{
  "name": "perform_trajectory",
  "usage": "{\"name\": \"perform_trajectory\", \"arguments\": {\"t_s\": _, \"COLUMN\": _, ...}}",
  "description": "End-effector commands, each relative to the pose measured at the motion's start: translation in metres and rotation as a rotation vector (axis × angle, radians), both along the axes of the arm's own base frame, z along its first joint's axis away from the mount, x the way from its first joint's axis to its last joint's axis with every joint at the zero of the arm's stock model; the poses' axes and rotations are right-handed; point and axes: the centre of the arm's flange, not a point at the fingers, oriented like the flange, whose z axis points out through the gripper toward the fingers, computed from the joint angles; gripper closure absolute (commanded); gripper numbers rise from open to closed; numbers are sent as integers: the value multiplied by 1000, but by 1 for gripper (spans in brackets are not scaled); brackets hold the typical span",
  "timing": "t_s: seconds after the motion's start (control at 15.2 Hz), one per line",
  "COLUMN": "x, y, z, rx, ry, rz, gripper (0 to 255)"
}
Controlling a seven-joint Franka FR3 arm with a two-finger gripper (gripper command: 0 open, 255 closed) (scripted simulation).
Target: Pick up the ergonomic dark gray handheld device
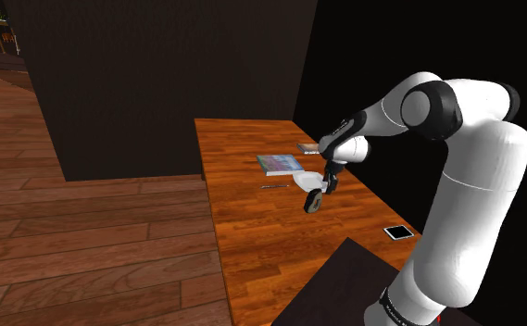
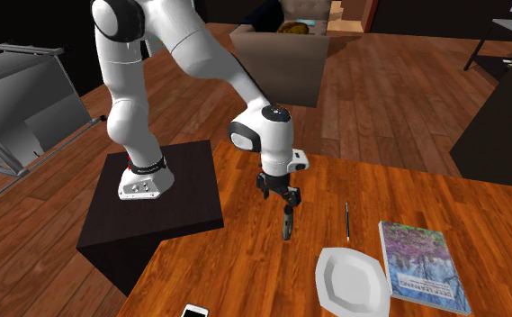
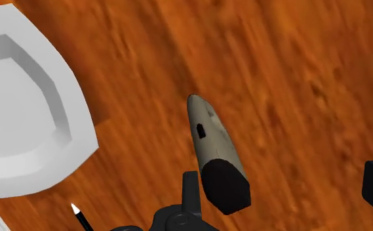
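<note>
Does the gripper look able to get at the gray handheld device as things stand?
Probably yes: the device is between the fingers of the open gripper, close beside one, nothing blocking; the plate sits aside.

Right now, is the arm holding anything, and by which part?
Nothing: the grey tapered black-ended handheld device is beside one of the open fingers, clear of the other.

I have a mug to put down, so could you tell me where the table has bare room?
Bare wood lies between the device and the phone, and over the part of the table toward the shoulder view's lower left, this side of the pen. It is crowded where book, plate, device and tool cluster.
</note>
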Motion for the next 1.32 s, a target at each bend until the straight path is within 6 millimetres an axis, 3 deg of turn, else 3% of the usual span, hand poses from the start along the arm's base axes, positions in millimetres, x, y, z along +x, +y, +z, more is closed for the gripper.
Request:
{"name": "perform_trajectory", "arguments": {"t_s": 0.0, "x": 16, "y": -16, "z": -18, "rx": -2, "ry": -6, "rz": 41, "gripper": 0}}
{"name": "perform_trajectory", "arguments": {"t_s": 0.53, "x": 22, "y": -23, "z": -61, "rx": -4, "ry": -8, "rz": 57, "gripper": 0}}
{"name": "perform_trajectory", "arguments": {"t_s": 0.66, "x": 22, "y": -23, "z": -64, "rx": -4, "ry": -8, "rz": 57, "gripper": 0}}
{"name": "perform_trajectory", "arguments": {"t_s": 0.73, "x": 22, "y": -24, "z": -64, "rx": -4, "ry": -8, "rz": 57, "gripper": 255}}
{"name": "perform_trajectory", "arguments": {"t_s": 1.25, "x": 22, "y": -24, "z": -65, "rx": -4, "ry": -8, "rz": 57, "gripper": 255}}
